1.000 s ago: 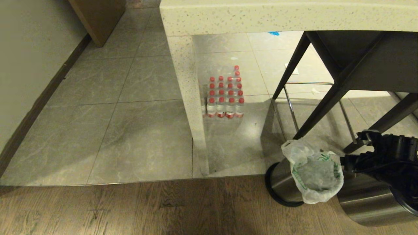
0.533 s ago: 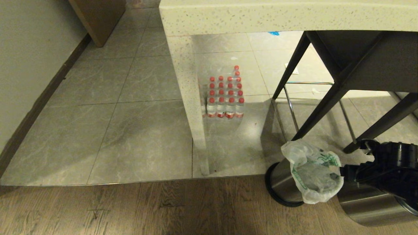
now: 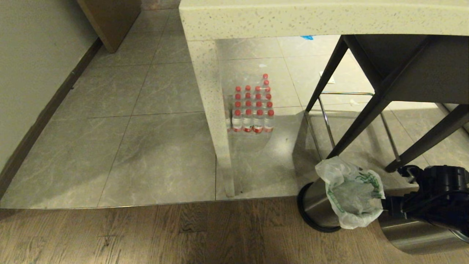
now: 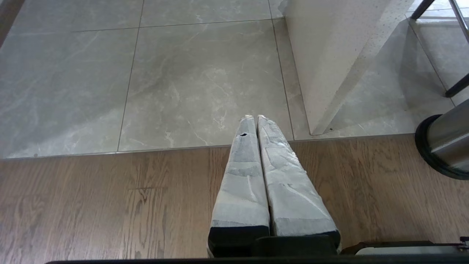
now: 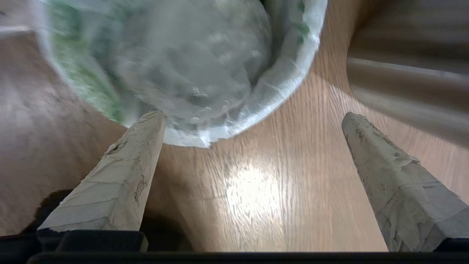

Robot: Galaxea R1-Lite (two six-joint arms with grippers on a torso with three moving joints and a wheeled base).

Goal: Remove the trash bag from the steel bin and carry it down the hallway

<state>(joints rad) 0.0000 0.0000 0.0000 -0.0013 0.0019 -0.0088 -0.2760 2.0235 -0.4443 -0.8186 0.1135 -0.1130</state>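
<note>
Only by wrist view: right gripper (image 5: 253,121) jaws wide, beside trash bag (image 5: 190,66).

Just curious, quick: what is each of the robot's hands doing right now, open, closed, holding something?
Left gripper: closed, empty, over the floor.
Right gripper: jaws open, holding nothing, beside the trash bag.

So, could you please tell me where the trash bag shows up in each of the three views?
Head view: the trash bag sits at lower right, draped over the steel bin, beside the right gripper.
Left wrist view: the bag is not in it; only the bin's side shows at the edge.
Right wrist view: the bag's open mouth fills the upper part, beyond the open fingers.
Shared landmark: the wood floor.
</note>
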